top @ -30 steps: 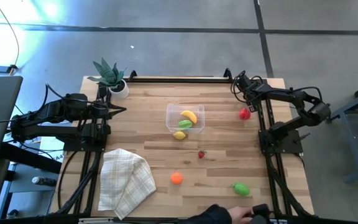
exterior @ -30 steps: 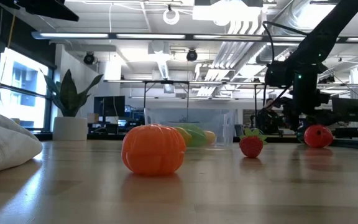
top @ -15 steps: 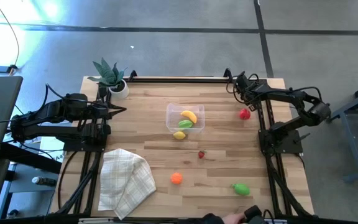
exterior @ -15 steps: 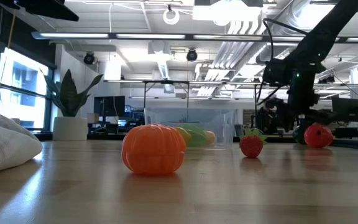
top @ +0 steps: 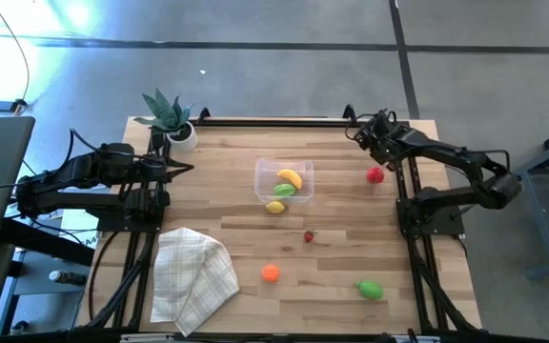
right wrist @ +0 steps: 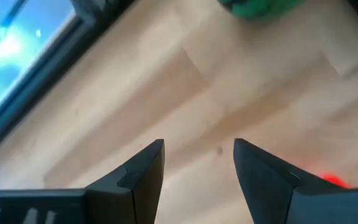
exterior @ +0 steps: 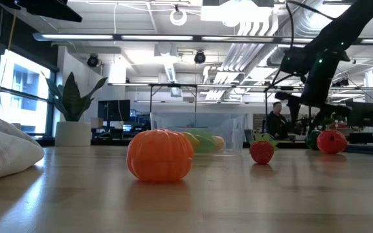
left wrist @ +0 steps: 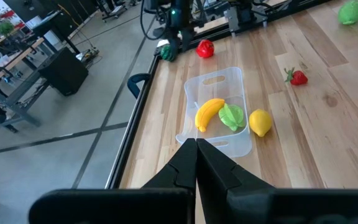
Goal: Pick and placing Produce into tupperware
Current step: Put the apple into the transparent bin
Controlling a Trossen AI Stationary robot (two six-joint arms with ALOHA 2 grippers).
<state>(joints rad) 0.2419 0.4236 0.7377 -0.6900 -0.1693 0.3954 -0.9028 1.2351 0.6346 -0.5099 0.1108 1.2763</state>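
My left gripper (left wrist: pixel 196 163) sat parked at the left edge, fingers together, holding nothing. The tupperware (top: pixel 284 181) lay mid-table with a banana (top: pixel 291 177) and a green piece (top: pixel 282 191) inside, and a lemon (top: pixel 275 207) touching its near wall. My right gripper (top: pixel 366 132) hovered near the far right corner, fingers apart and empty, beside the red fruit (top: pixel 376 174). I judged it best to centre over that fruit before descending.

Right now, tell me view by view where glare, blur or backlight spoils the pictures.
High view: cyan glare floods the floor at the picture's top left; the table is evenly lit. Low view: bright ceiling lights backlight the scene, and the near orange piece looks soft. Right wrist view: blurred throughout, the open right claw over smeared wood. Left wrist view: sharp; the tupperware is clear.
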